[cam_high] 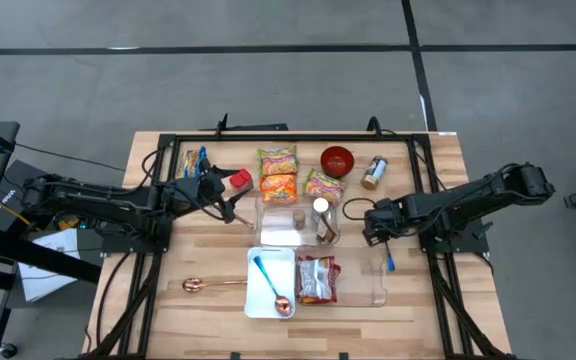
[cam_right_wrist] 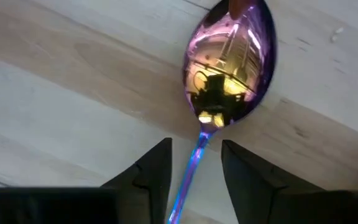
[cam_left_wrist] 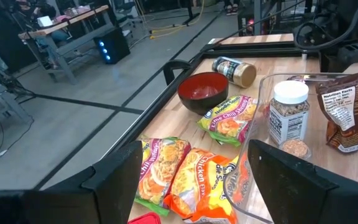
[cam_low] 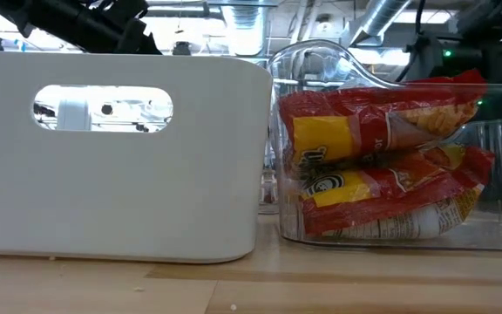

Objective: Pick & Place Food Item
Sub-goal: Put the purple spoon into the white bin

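Pale wooden tabletop (cam_right_wrist: 55, 93) filled the right wrist view. Nearest, the right gripper (cam_right_wrist: 196, 163) stood partly open, its dark fingers (cam_right_wrist: 151, 171) flanking the thin handle of an iridescent purple-gold metal spoon (cam_right_wrist: 227, 65); whether they pinched it was unclear. Farther off, the left gripper (cam_left_wrist: 191, 180) hung open and empty just left of orange instant-noodle packets (cam_left_wrist: 191, 180).

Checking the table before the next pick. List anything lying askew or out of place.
One jar lies on its side beside the red bowl, while the jars in the clear bin stand upright. A spoon lies loose on the table left of the white bin, though another spoon sits inside it. No spills show.
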Controlling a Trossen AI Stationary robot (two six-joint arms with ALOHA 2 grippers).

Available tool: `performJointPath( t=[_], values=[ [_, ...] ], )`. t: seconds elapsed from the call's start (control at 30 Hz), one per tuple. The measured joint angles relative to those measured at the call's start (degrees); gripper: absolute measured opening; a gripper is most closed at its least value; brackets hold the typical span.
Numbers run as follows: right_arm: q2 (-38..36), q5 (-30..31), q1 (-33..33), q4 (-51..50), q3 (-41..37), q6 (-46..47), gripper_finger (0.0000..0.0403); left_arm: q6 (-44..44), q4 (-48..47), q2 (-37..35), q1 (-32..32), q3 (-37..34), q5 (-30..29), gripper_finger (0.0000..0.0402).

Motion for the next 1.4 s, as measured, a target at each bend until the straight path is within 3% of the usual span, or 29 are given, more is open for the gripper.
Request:
performJointPath(
  t=[0.4, 0.67, 0.9, 1.4],
  values=[
    [4.60, -0.33, -1.87, 0.72, 0.21, -3.41, 0.0081, 0.00, -0.02, 0.00, -0.02, 0.00, 0.00, 0.0285],
    [4.59, -0.27, -2.67, 0.90, 0.11, -5.76, 0.0012, -0.02, -0.01, 0.00, -0.02, 0.00, 0.00, 0.0285],
    [4.53, 0.73, -2.58, 0.74, 0.06, -6.42, 0.0008, -0.02, -0.02, 0.00, -0.02, 0.00, 0.00, 0.0285],
    [-10.07, 10.82, -2.64, -5.46, -0.22, -5.74, 0.0002, -0.07, 0.01, 0.02, -0.02, 0.00, 0.02, 0.0285]
  ],
)
